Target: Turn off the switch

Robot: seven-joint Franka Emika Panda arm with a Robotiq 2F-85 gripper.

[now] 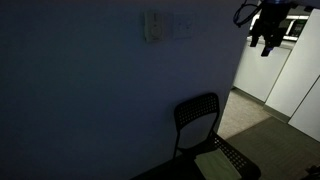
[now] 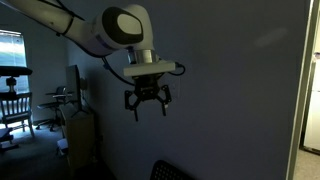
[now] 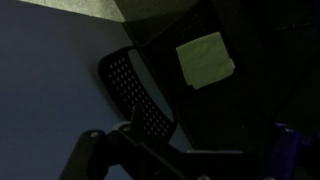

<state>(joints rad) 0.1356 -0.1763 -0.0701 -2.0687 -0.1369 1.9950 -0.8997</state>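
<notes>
The room is dark. The switch (image 1: pixel 152 27) is a small pale upright plate high on the wall. My gripper (image 1: pixel 265 41) hangs in the air well to the side of the switch, apart from the wall, at about the switch's height. In an exterior view the gripper (image 2: pixel 147 101) points down with its fingers spread, open and empty. In the wrist view the gripper (image 3: pixel 190 156) shows only as dark fingers at the bottom edge. The switch is out of the wrist view.
A black chair (image 1: pixel 198 122) with a perforated backrest (image 3: pixel 133 88) stands against the wall below the gripper. A pale yellow-green pad (image 3: pixel 205 58) lies on its seat. White cabinet doors (image 1: pixel 285 75) stand beyond the wall's corner. A window and furniture (image 2: pixel 15 85) are behind the arm.
</notes>
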